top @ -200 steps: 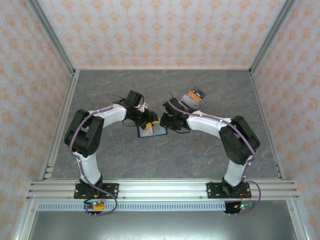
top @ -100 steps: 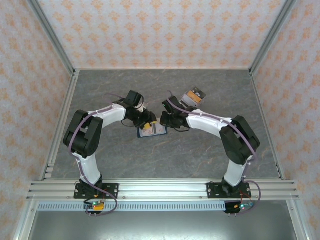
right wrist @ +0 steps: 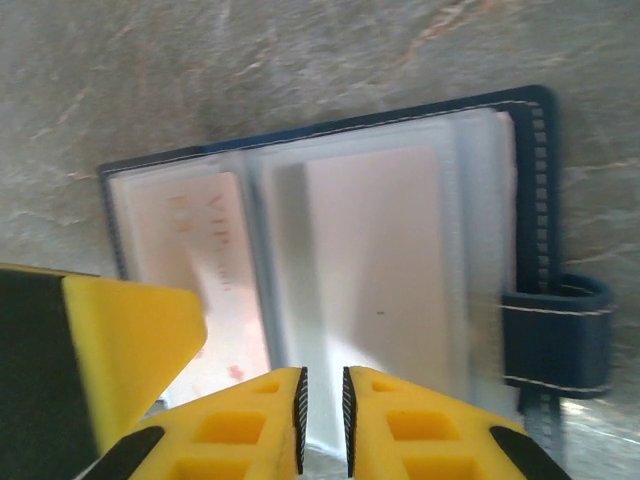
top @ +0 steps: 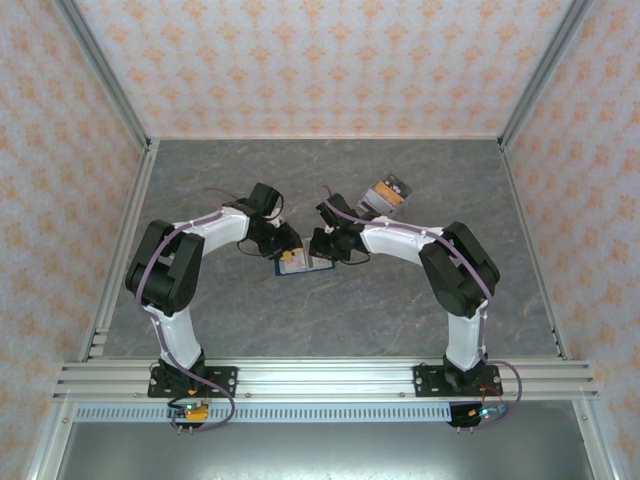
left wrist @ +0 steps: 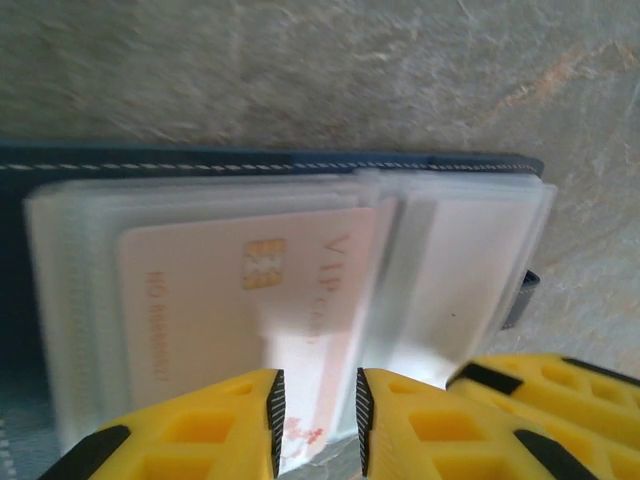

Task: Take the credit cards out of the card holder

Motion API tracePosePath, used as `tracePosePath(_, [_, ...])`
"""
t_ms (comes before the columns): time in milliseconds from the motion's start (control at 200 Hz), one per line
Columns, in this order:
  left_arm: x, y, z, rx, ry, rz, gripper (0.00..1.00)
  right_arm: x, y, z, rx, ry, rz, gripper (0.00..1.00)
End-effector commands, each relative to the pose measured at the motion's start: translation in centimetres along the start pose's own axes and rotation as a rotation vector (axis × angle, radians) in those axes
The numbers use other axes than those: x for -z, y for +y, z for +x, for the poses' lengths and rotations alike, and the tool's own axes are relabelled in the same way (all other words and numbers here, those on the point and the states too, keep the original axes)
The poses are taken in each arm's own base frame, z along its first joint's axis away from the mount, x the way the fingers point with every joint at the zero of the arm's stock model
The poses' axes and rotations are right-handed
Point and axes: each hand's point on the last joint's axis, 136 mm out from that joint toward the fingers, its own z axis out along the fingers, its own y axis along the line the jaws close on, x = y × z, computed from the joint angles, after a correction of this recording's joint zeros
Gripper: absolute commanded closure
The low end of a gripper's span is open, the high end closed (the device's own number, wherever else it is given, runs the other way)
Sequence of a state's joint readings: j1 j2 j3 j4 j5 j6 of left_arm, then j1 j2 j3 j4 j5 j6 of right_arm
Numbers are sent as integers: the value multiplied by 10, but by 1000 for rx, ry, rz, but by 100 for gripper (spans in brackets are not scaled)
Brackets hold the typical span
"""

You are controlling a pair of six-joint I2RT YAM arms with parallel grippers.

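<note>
The navy card holder [top: 305, 263] lies open on the table between the two arms, its clear sleeves facing up. A pale pink credit card [left wrist: 250, 290] with a chip sits in the left sleeve. My left gripper [left wrist: 315, 420] is open by a narrow gap over that card's near edge. My right gripper [right wrist: 322, 420] is nearly closed on the fold of a clear sleeve [right wrist: 380, 250] of the card holder [right wrist: 540, 200]. In the top view the left gripper [top: 287, 248] and right gripper [top: 322, 247] meet at the holder's far edge.
A small grey box with an orange label lies behind the right arm. The holder's closure tab [right wrist: 555, 340] sticks out on its right side. The left gripper's yellow finger [right wrist: 110, 340] crowds the right wrist view. Grey table [top: 330, 320] stretches in front.
Both grippers have narrowed over the holder. The arms have shifted slightly to the left.
</note>
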State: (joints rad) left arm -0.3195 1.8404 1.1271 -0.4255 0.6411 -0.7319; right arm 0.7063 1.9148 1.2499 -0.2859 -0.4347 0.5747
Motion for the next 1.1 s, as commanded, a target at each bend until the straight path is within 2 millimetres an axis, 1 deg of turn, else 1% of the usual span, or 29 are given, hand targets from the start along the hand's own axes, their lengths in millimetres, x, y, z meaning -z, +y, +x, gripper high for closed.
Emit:
tracePosePath(0, [18, 11, 0, -7, -40, -38, 73, -10, 21, -1, 20, 32, -85, 80])
tracePosePath(165, [18, 27, 2, 8, -46, -85, 75, -22, 20, 1, 9, 59, -87, 80])
tracePosePath(345, [14, 40, 3, 21, -40, -121, 78, -26, 22, 4, 5, 79, -108, 80])
tracePosePath(430, [10, 43, 5, 26, -29, -130, 80, -28, 23, 5, 5, 85, -113, 80])
tracePosePath(485, [8, 44, 6, 29, -21, -133, 83, -30, 22, 5, 3, 90, -114, 80])
tracePosePath(530, [6, 46, 6, 33, -14, -136, 84, -30, 23, 5, 3, 90, -117, 80])
tracePosePath(746, [1, 51, 9, 39, 4, -147, 84, -34, 24, 7, 2, 103, -130, 80])
tracePosePath(1091, [-8, 57, 14, 51, 31, -144, 84, -40, 33, 8, 4, 127, -184, 81])
